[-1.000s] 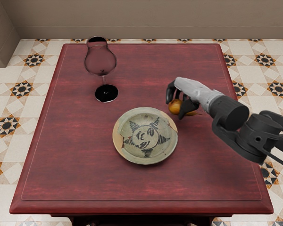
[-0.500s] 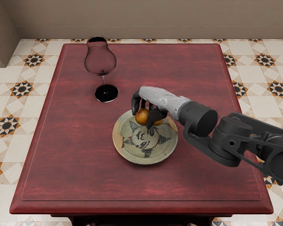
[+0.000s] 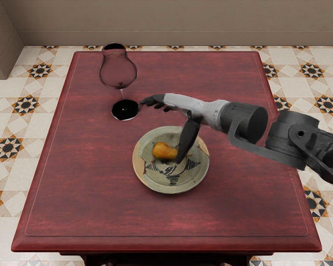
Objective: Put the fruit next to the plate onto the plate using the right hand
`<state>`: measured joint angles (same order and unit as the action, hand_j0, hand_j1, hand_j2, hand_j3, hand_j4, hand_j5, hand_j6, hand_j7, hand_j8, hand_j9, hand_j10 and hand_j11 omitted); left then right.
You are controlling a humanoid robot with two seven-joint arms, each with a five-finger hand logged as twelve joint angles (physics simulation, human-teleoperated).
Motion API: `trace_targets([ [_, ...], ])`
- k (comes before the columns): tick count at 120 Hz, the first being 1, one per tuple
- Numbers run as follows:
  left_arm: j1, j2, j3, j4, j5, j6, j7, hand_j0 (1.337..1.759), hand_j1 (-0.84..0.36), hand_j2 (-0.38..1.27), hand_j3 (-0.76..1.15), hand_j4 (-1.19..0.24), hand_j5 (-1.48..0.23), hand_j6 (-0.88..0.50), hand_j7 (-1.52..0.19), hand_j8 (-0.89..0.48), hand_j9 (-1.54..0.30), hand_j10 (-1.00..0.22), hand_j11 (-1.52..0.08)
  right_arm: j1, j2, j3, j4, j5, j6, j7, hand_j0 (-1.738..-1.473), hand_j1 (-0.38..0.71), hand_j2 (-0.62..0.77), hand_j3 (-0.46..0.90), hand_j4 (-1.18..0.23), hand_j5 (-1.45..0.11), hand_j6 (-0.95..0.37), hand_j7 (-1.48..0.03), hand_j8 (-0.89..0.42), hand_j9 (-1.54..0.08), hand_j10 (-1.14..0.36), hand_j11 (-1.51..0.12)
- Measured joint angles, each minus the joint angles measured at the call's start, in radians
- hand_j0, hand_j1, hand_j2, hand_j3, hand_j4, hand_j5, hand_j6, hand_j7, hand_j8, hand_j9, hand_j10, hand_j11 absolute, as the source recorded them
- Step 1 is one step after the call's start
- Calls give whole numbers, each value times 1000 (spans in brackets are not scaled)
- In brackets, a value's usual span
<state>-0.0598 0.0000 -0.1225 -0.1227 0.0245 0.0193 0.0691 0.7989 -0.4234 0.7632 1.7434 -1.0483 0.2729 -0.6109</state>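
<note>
The pear-shaped orange fruit (image 3: pixel 164 150) lies on its side inside the patterned plate (image 3: pixel 195 169), in the upper-left part of it, apart from the rim. The right hand (image 3: pixel 178 106) reaches in from the right, hanging over the plate's far edge, and grips nothing. Its fingers (image 3: pixel 151 102) are spread and stretched out flat toward the left, their tips near the black foot of the wine glass (image 3: pixel 118 71). 1 dark digit, apparently the thumb (image 3: pixel 186 141), points straight down into the plate, its tip just right of the fruit. Whether it touches the fruit cannot be told from this angle. The other fingers are well above and behind the fruit. The glass stands upright on the red table (image 3: pixel 72 177), behind and left of the plate.
</note>
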Motion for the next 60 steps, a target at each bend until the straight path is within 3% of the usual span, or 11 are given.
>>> trace_targets([
  [22, 0, 0, 0, 0, 0, 0, 0, 1658, 325, 4, 0, -21, -26, -21, -26, -21, -26, -21, -26, -3, -171, 205, -42, 330, 251, 0, -1658, -304, 31, 0, -48, -66, -36, -63, -34, -65, -45, -65],
  [60, 0, 0, 0, 0, 0, 0, 0, 1658, 325, 4, 0, -21, -26, -21, -26, -21, -26, -21, -26, -33, -353, 288, -126, 550, 334, 0, -1658, -340, 7, 0, -11, -14, -8, -13, -8, -14, -10, -14],
])
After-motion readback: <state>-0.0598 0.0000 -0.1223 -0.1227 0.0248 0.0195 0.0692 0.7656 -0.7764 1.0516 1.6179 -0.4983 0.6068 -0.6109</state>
